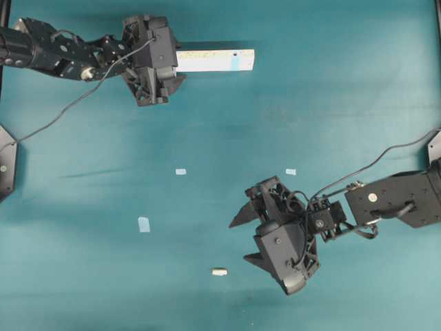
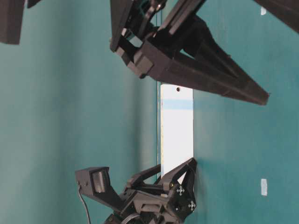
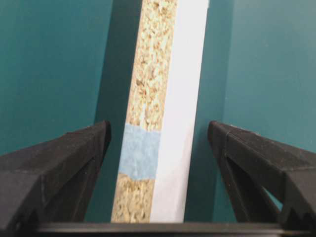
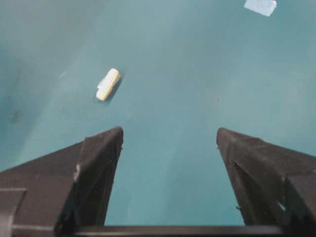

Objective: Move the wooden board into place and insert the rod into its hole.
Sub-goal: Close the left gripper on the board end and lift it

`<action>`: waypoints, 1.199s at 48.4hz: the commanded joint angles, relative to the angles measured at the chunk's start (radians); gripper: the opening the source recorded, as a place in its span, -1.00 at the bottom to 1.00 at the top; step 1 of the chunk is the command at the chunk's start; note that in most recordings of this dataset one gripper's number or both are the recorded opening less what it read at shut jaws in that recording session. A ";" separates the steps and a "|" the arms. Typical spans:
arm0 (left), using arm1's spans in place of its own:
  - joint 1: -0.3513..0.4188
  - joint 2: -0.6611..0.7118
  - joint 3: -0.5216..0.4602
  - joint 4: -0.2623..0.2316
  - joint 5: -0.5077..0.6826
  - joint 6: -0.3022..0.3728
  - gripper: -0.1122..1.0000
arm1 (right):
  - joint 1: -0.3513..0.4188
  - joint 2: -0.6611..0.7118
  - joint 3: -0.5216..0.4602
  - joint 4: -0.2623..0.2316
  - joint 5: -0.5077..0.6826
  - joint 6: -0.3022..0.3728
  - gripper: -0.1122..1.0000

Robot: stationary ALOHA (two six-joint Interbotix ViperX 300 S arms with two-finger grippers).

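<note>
Partly hidden under the wide-open left gripper [image 1: 178,72], the long pale wooden board [image 1: 217,60] lies untouched; right gripper [image 1: 242,238] open, empty, near the tiny whitish rod [image 1: 219,272].

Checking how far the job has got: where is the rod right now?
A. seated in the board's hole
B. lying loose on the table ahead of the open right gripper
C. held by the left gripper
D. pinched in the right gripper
B: the rod lies on the cloth beyond the open right gripper, untouched.

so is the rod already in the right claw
No, the rod lies on the table ahead of the open right claw, outside its two fingers and touching neither.
</note>
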 commanded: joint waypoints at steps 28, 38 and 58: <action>-0.017 -0.018 0.040 0.002 -0.051 -0.011 -0.41 | -0.002 -0.011 -0.028 -0.002 0.014 -0.002 0.74; -0.017 -0.092 0.005 -0.003 0.046 -0.057 -0.41 | -0.002 -0.011 -0.031 -0.002 0.018 -0.002 0.74; -0.166 -0.152 -0.074 -0.003 0.124 -0.284 -0.41 | -0.002 -0.011 -0.031 -0.002 0.018 -0.003 0.74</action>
